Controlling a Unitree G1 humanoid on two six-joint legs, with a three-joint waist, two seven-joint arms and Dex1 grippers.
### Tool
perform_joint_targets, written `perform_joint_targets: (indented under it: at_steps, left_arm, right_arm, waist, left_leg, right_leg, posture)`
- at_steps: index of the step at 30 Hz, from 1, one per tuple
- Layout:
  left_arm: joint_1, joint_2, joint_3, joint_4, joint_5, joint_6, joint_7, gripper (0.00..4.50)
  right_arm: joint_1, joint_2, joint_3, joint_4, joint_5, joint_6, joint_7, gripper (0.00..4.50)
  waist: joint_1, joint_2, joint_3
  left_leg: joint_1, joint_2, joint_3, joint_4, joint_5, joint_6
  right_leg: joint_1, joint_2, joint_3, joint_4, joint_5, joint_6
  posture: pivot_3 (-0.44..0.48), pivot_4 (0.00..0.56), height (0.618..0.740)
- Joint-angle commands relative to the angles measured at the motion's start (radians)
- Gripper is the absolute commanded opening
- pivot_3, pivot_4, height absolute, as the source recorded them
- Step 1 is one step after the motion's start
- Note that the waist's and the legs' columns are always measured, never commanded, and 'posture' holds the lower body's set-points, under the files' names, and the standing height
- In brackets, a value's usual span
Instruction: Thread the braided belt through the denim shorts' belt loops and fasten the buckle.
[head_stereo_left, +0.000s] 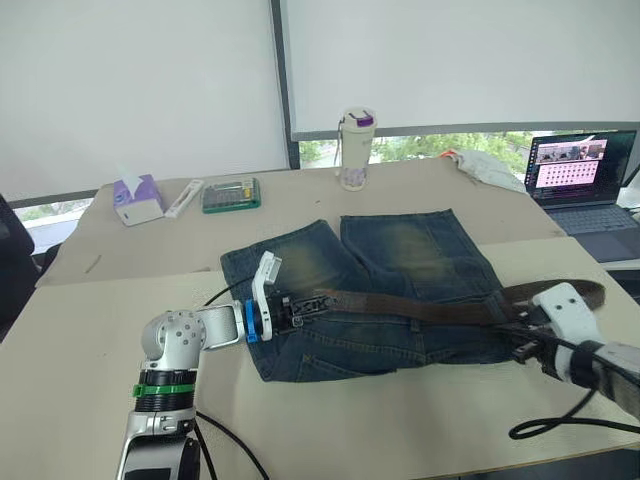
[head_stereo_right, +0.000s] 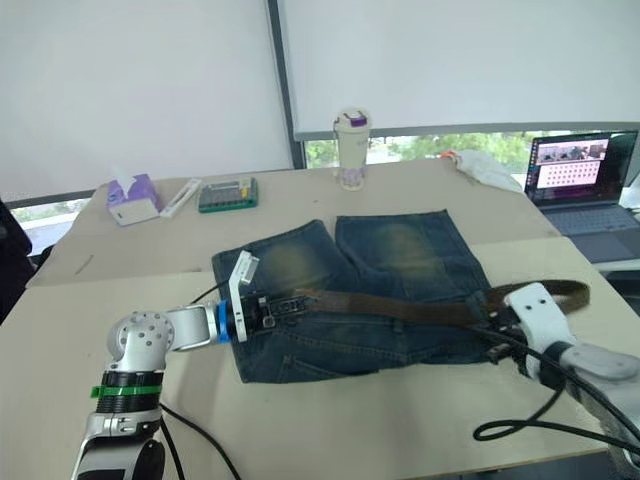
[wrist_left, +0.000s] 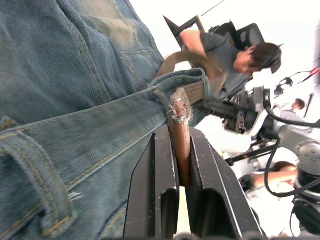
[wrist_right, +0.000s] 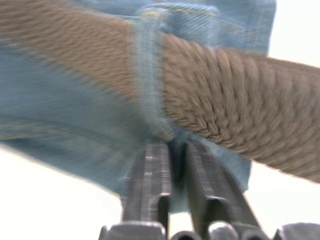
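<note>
1. Beige bench (head_stereo_left: 120, 330) carries the work; denim shorts (head_stereo_left: 400, 260) lie flat mid-bench, legs pointing away toward the window, waistband on the near side.
2. Braided belt (head_stereo_left: 420, 308) runs along the waistband across the shorts' width. Its right-hand part loops out past the shorts' edge, over the bench.
3. Left claw (head_stereo_left: 292, 308) sits at the left end of the waistband, clenched on the belt's frayed tip, as the left wrist view shows: strap pinched flat between both fingers.
4. Right claw (wrist_right: 169, 145) is at the right end of the waistband, fingers pinched on a fold of denim just below a belt loop (wrist_right: 150, 75) that the strap passes under.
5. Buckle: cannot pick it out for certain.
6. Judged step: drawing the strap on through the loops. To do well, pull the tip in line with the waistband, low and flat, while the right claw pins the denim so it doesn't bunch. Frayed tip may snag on the next loop.
7. Surroundings, well apart on the far side: laptop (head_stereo_left: 585, 170), tumbler (head_stereo_left: 355, 150), tissue box (head_stereo_left: 138, 198), calculator (head_stereo_left: 231, 194). None obstruct. Black cable (head_stereo_left: 560, 420) trails near the right arm; watch for catching.
</note>
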Motion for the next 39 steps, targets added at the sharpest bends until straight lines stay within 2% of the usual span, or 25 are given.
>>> perform_joint_targets:
  at_steps: [1, 2, 3, 7, 10, 16, 22, 25, 29, 30, 33, 34, 39]
  left_arm:
    - [-0.043, -0.065, 0.053, -0.010, -0.094, 0.026, 0.036, 0.00]
    - [-0.052, -0.086, 0.070, -0.002, -0.121, 0.036, 0.051, 0.00]
    - [-0.060, -0.105, 0.088, 0.005, -0.146, 0.047, 0.068, 0.00]
    - [-0.092, -0.156, 0.120, 0.033, -0.242, 0.101, 0.111, 0.00]
    - [-0.104, -0.163, 0.120, 0.039, -0.289, 0.127, 0.128, 0.00]
    - [-0.102, -0.142, 0.097, 0.041, -0.323, 0.152, 0.144, 0.00]
    - [-0.093, -0.126, 0.077, 0.026, -0.330, 0.149, 0.141, 0.00]
    - [-0.086, -0.124, 0.065, 0.013, -0.330, 0.144, 0.140, 0.00]
    - [-0.081, -0.119, 0.055, 0.008, -0.324, 0.135, 0.138, 0.00]
    - [-0.082, -0.118, 0.054, 0.009, -0.323, 0.133, 0.138, 0.00]
    - [-0.082, -0.118, 0.053, 0.008, -0.325, 0.128, 0.140, 0.00]
    - [-0.083, -0.119, 0.053, 0.009, -0.327, 0.127, 0.142, 0.00]
    - [-0.088, -0.116, 0.051, 0.009, -0.338, 0.126, 0.143, 0.00]
  right_arm:
    - [0.015, 0.050, -0.271, -0.163, 0.409, 0.142, 0.077, 1.99]
    - [0.020, 0.071, -0.306, -0.186, 0.516, 0.163, 0.046, 2.36]
    - [0.022, 0.090, -0.312, -0.208, 0.599, 0.169, -0.005, 2.36]
    - [-0.036, 0.300, -0.122, -0.235, 0.724, 0.114, -0.334, 2.36]
    - [-0.061, 0.412, -0.024, -0.221, 0.812, 0.053, -0.480, 2.36]
    - [-0.128, 0.495, 0.071, -0.181, 0.887, -0.078, -0.633, 2.36]
    - [-0.169, 0.486, 0.136, -0.162, 0.945, -0.139, -0.669, 2.36]
    - [-0.185, 0.469, 0.158, -0.157, 0.958, -0.159, -0.684, 1.64]
    - [-0.206, 0.439, 0.186, -0.162, 0.986, -0.173, -0.679, 0.23]
    - [-0.209, 0.433, 0.191, -0.162, 0.994, -0.176, -0.674, 0.07]
    - [-0.208, 0.414, 0.201, -0.162, 1.006, -0.184, -0.653, 0.07]
    - [-0.205, 0.408, 0.207, -0.164, 1.004, -0.184, -0.643, 0.67]
    - [-0.214, 0.408, 0.231, -0.141, 0.977, -0.218, -0.666, 2.26]
  waist:
    - [0.001, 0.000, 0.000]
    - [0.002, -0.001, 0.000]
    - [0.002, -0.002, 0.001]
    - [-0.008, -0.006, 0.000]
    - [-0.012, -0.001, -0.001]
    - [-0.009, 0.001, -0.003]
    - [-0.012, 0.006, -0.005]
    - [-0.012, 0.006, -0.006]
    - [-0.012, 0.006, -0.006]
    - [-0.012, 0.006, -0.006]
    - [-0.012, 0.006, -0.006]
    - [-0.012, 0.006, -0.006]
    - [-0.013, 0.006, -0.006]
  left_leg:
    - [0.000, 0.000, 0.000, 0.000, 0.000, 0.000]
    - [0.000, 0.001, 0.000, 0.000, -0.001, 0.001]
    - [0.000, 0.001, 0.000, 0.000, -0.001, 0.002]
    - [0.001, 0.002, -0.001, -0.002, -0.004, 0.006]
    - [0.001, 0.001, 0.000, -0.001, 0.000, -0.001]
    - [0.001, 0.000, -0.001, -0.001, 0.000, -0.001]
    - [0.001, 0.000, 0.000, -0.001, 0.000, -0.001]
    - [0.001, 0.000, 0.000, -0.001, 0.000, -0.001]
    - [0.001, 0.000, -0.001, -0.001, 0.000, -0.001]
    - [0.001, 0.000, -0.001, -0.001, 0.000, -0.001]
    - [0.001, 0.000, 0.000, -0.001, 0.000, -0.001]
    - [0.001, 0.000, 0.000, -0.001, 0.000, -0.001]
    - [0.001, 0.000, 0.000, -0.001, 0.000, -0.001]
  right_leg:
    - [0.001, 0.000, 0.000, 0.000, 0.000, 0.000]
    - [0.001, 0.000, 0.000, 0.000, 0.000, 0.000]
    - [0.002, 0.000, 0.000, 0.000, 0.000, 0.000]
    - [0.005, 0.001, 0.000, 0.000, 0.000, 0.000]
    - [-0.001, 0.000, 0.001, 0.001, 0.000, 0.000]
    - [-0.002, 0.000, 0.001, 0.001, 0.000, 0.000]
    - [-0.002, 0.001, 0.001, 0.001, 0.000, 0.000]
    - [-0.002, 0.001, 0.001, 0.001, 0.000, 0.000]
    - [-0.002, 0.001, 0.001, 0.001, 0.000, 0.000]
    - [-0.001, 0.001, 0.001, 0.001, 0.000, 0.000]
    - [-0.001, 0.001, 0.001, 0.001, 0.000, 0.000]
    - [-0.001, 0.001, 0.001, 0.001, 0.000, 0.000]
    - [-0.001, 0.001, 0.001, 0.001, 0.000, 0.000]
  posture:
    - [0.000, 0.150, 0.740]
    - [0.000, 0.150, 0.740]
    - [0.000, 0.150, 0.740]
    - [0.000, 0.150, 0.740]
    - [0.000, 0.150, 0.740]
    - [0.000, 0.150, 0.740]
    - [0.000, 0.150, 0.740]
    - [0.000, 0.150, 0.740]
    - [0.000, 0.150, 0.740]
    - [0.000, 0.150, 0.740]
    - [0.000, 0.150, 0.740]
    - [0.000, 0.150, 0.740]
    - [0.000, 0.150, 0.740]
